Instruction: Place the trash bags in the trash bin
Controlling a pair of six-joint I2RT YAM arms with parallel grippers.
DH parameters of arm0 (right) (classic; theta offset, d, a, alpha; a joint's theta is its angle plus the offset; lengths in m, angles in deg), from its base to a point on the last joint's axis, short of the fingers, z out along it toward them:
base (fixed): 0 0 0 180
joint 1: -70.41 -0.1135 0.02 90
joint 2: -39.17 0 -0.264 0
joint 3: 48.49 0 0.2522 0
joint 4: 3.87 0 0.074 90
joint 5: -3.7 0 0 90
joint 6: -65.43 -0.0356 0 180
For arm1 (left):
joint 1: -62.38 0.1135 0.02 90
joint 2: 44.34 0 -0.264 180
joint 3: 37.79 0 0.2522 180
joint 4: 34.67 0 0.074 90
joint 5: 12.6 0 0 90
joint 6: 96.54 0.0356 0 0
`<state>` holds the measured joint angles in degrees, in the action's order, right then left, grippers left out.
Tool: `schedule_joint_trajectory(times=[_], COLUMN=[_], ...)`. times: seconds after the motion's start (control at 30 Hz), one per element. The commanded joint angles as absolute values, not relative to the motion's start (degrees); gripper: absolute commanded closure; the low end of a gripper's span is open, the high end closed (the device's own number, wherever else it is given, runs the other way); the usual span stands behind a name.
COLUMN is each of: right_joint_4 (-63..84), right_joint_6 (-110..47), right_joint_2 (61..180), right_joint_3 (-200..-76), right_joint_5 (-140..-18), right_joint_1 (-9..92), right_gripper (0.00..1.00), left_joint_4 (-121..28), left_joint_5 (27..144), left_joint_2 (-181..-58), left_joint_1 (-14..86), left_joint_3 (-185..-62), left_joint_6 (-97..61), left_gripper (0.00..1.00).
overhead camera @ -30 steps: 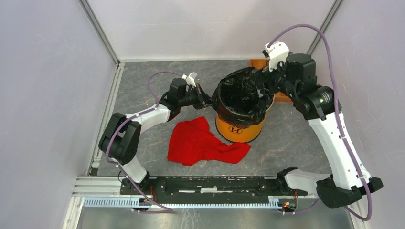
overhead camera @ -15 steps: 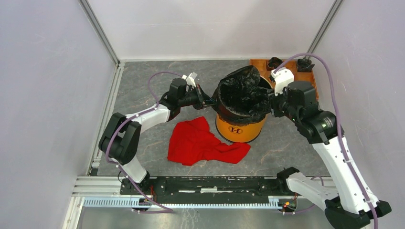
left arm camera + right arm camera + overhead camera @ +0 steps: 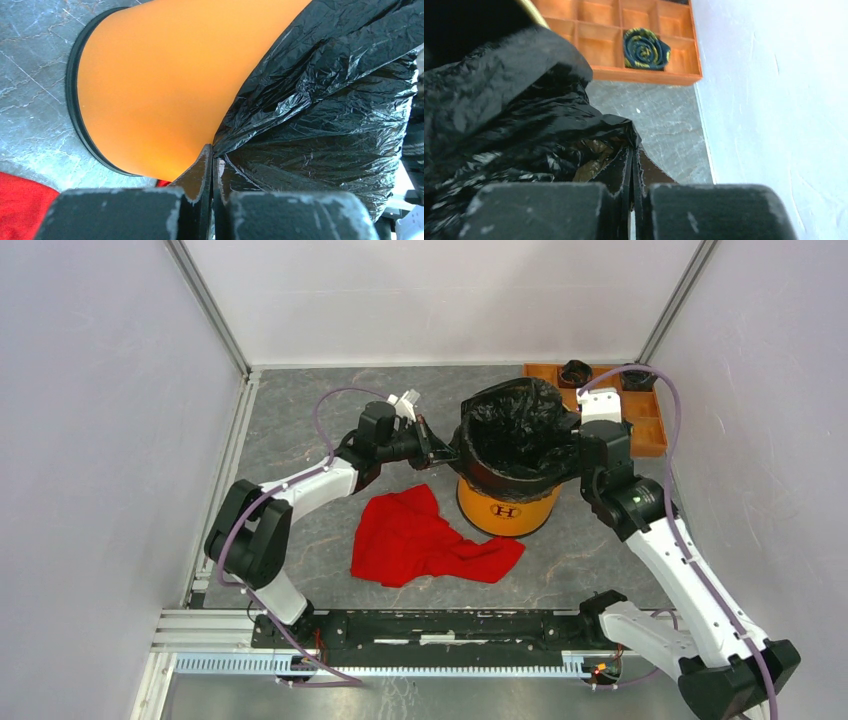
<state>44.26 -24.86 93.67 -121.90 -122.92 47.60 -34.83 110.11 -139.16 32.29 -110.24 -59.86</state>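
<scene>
Pinching the trash bag (image 3: 515, 430) from both sides, I have my left gripper (image 3: 210, 152) clamped on its hanging skirt at the left flank of the trash bin (image 3: 505, 512). My right gripper (image 3: 632, 150) is clamped on a fold at the right. The bag sits in the bin, its mouth turned out over the rim only at the front and left and draped down the orange wall. I judge the job nearly done: what remains is settling the overhang and letting go.

Left gripper (image 3: 212, 156) pinched closed, right gripper (image 3: 632, 157) likewise
</scene>
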Motion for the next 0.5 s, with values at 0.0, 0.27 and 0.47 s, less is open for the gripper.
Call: schedule_joint_trajectory(times=[0.0,0.27,0.47], right_joint_4=[36.1,28.8,42.2], right_joint_6=[-26.6,-29.3,-28.4], right_joint_2=[93.3,93.8,90.9], right_joint_3=[-117.2,-109.7,-119.5], right_joint_5=[-128.3,-111.8,-106.4], right_joint_1=[49.9,60.5,61.5], right_gripper=[1.0,0.89,0.53], left_joint_4=[-34.9,-38.0,-45.7], left_joint_5=[110.5,107.9,102.1], left_joint_2=[-136.5,-138.7,-133.8], left_joint_1=[32.0,31.9,31.9], left_joint_3=[-113.3,-114.3,-114.9], left_joint_6=[-60.7,-56.8,-48.5], left_gripper=[0.98,0.95,0.6])
